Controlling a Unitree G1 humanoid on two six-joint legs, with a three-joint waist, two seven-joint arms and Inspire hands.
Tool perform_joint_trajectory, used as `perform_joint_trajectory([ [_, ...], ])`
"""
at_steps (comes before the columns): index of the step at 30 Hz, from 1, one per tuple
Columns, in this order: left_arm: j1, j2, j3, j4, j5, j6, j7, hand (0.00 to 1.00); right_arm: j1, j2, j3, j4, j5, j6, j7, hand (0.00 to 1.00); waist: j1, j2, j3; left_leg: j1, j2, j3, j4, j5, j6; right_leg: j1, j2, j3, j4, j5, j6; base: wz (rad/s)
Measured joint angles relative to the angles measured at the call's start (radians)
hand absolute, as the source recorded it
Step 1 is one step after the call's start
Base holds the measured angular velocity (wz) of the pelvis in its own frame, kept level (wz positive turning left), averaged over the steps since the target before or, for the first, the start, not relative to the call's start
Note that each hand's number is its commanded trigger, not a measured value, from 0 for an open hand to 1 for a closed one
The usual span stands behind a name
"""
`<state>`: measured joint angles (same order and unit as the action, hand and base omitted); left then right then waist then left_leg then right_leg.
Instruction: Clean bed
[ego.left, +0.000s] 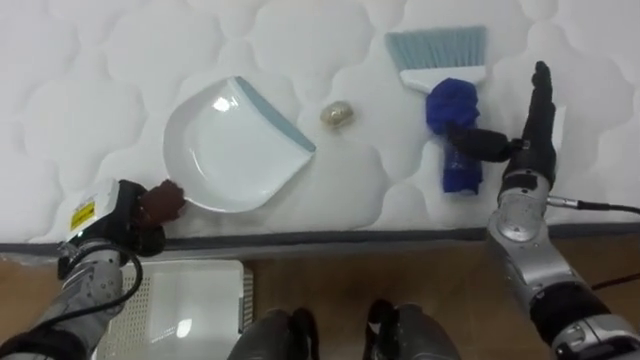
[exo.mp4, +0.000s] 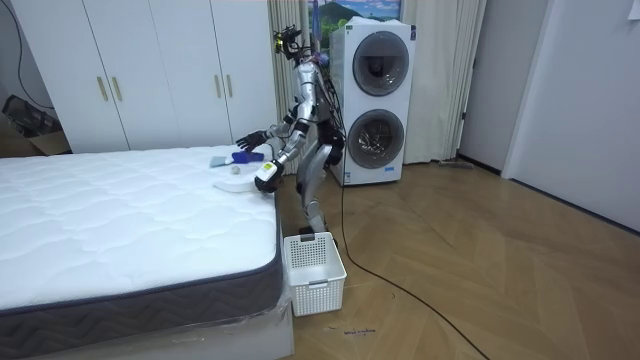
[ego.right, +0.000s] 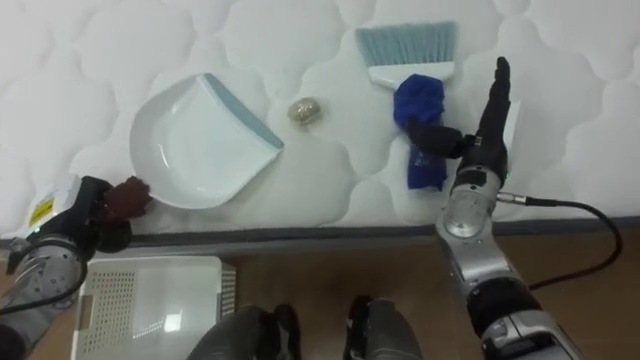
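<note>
A white dustpan (ego.left: 235, 145) with a pale blue lip lies on the white mattress (ego.left: 120, 70), its mouth turned toward a small beige crumpled lump (ego.left: 336, 113). My left hand (ego.left: 120, 215) is at the bed's edge, shut on the dustpan's dark brown handle (ego.left: 163, 203). To the right lies a hand brush (ego.left: 452, 150) with a blue handle, its light blue bristles (ego.left: 437, 47) pointing away from me. My right hand (ego.left: 537, 115) is raised just right of that handle with fingers straight, the thumb touching the handle.
A dark grey band (ego.left: 320, 240) marks the mattress edge, with wooden floor below it. A white plastic basket (ego.left: 190, 305) stands on the floor by the bed's corner. A stacked washer and dryer (exo.mp4: 378, 100) stand behind me.
</note>
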<state>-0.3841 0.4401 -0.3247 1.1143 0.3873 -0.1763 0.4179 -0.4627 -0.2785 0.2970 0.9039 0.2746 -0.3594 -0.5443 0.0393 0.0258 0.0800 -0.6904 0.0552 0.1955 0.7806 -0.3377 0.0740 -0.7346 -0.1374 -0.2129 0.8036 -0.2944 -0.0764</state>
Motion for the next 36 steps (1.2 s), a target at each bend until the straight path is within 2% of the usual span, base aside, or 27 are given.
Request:
perform_joint_trajectory([
  [2,-0.011,0.0,-0.012,0.0,-0.003,0.006,-0.013,1.0,-0.014,-0.001,0.015,0.027,0.056,0.027,0.033,0.0,0.007,0.001,0.0004,-0.001,0.0,0.0,0.0,0.0,0.0,0.0,0.0,-0.001,0.0,0.0,0.0,0.0],
  [4,-0.021,-0.002,-0.016,-0.002,-0.002,0.007,-0.027,1.0,-0.021,-0.001,0.02,0.035,0.084,0.036,0.053,0.0,0.016,0.002,0.0011,-0.001,0.0,0.0,-0.001,0.0,0.0,0.0,0.0,-0.001,-0.001,0.0,0.0,0.0],
  [6,-0.024,-0.002,-0.019,-0.004,-0.002,0.005,-0.036,1.0,-0.029,-0.001,0.029,0.036,0.109,0.036,0.08,0.0,0.023,0.003,0.0016,0.0,0.0,0.0,-0.002,0.0,0.0,0.0,0.0,-0.002,-0.002,0.0,0.0,0.0],
  [9,-0.026,-0.018,-0.02,-0.004,-0.002,0.008,-0.037,1.0,-0.052,0.0,0.034,0.065,0.146,0.035,0.119,0.0,0.039,0.005,0.0031,0.001,0.0,0.0,-0.002,0.0,0.0,0.002,-0.001,-0.003,-0.002,0.0,0.0,0.0],
  [12,-0.026,-0.032,-0.032,-0.003,-0.004,0.016,-0.04,1.0,-0.066,-0.001,0.034,0.097,0.161,0.035,0.143,0.0,0.05,0.013,0.0082,0.002,0.0,-0.001,-0.002,0.0,0.0,0.004,-0.003,-0.006,-0.001,0.0,0.0,0.03],
  [15,-0.026,-0.032,-0.033,-0.003,-0.005,0.018,-0.05,1.0,-0.075,-0.003,0.034,0.124,0.159,0.033,0.169,0.0,0.046,0.017,0.0107,0.005,-0.003,-0.003,-0.001,0.0,0.0,0.007,-0.008,-0.01,0.006,-0.001,-0.002,0.07],
  [17,-0.027,-0.035,-0.034,-0.005,-0.004,0.017,-0.06,1.0,-0.083,-0.011,0.032,0.157,0.157,0.033,0.199,0.0,0.038,0.017,0.012,0.009,-0.017,-0.007,-0.001,0.0,0.0,0.008,-0.024,-0.012,0.023,-0.014,0.002,0.15],
  [23,-0.027,-0.036,-0.035,-0.015,-0.004,0.019,-0.07,1.0,-0.096,-0.029,0.03,0.191,0.148,0.033,0.232,0.0,0.04,0.018,0.0124,0.005,-0.017,-0.008,-0.001,0.0,0.0,0.008,-0.029,-0.021,0.023,-0.015,0.001,0.02],
  [24,-0.027,-0.036,-0.036,-0.015,-0.003,0.019,-0.076,1.0,-0.097,-0.03,0.03,0.195,0.147,0.033,0.233,0.14,0.041,0.018,0.0124,0.005,-0.017,-0.008,-0.001,0.0,0.0,0.008,-0.031,-0.024,0.023,-0.015,0.001,0.05],
  [25,-0.026,-0.036,-0.05,-0.015,-0.002,0.018,-0.083,1.0,-0.099,-0.032,0.032,0.207,0.142,0.031,0.237,0.38,0.042,0.018,0.0125,0.005,-0.018,-0.009,-0.001,0.0,0.0,0.01,-0.036,-0.033,0.023,-0.016,0.001,0.04],
  [26,-0.026,-0.036,-0.057,-0.015,-0.002,0.019,-0.086,1.0,-0.1,-0.032,0.032,0.219,0.141,0.03,0.238,1.0,0.043,0.019,0.0126,0.006,-0.018,-0.009,-0.001,0.0,0.0,0.011,-0.037,-0.036,0.023,-0.016,0.001,0.07],
  [30,-0.025,-0.038,-0.073,-0.018,-0.003,0.019,-0.103,1.0,-0.106,-0.046,0.035,0.254,0.104,0.031,0.236,1.0,0.05,0.022,0.0138,0.005,-0.017,-0.013,-0.001,0.0,0.001,0.018,-0.036,-0.042,0.017,-0.016,0.001,0.03],
  [36,-0.026,-0.039,-0.082,-0.037,-0.002,0.043,-0.1,1.0,-0.148,-0.088,0.035,0.318,0.063,0.048,0.215,1.0,0.05,0.032,0.0175,0.004,-0.015,-0.017,0.008,0.0,0.001,0.019,-0.037,-0.049,0.024,-0.017,-0.001,0.02],
])
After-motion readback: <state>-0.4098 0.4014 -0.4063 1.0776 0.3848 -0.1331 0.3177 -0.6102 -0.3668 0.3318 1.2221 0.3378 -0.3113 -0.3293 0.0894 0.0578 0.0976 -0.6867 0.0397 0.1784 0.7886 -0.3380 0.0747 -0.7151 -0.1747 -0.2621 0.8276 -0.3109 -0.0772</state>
